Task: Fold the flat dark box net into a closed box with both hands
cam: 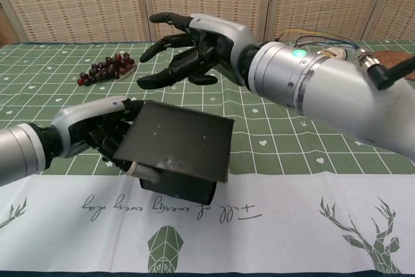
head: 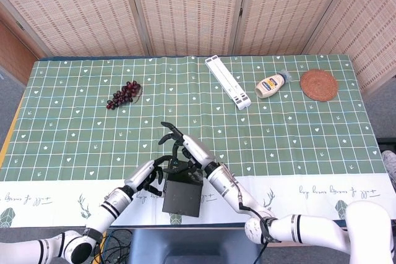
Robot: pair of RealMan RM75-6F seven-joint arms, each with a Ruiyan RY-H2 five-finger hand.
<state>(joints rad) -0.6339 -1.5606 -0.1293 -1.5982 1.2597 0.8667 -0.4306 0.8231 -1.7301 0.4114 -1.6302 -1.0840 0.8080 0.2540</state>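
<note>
A bunch of dark grapes [head: 124, 95] lies on the green checked tabletop [head: 74, 128], far left of a long white tray [head: 228, 82]. Just right of the tray rests a tipped squeeze bottle [head: 272, 85], then a round woven coaster [head: 319, 85]. Woven folding screens [head: 185, 10] stand behind.
</note>
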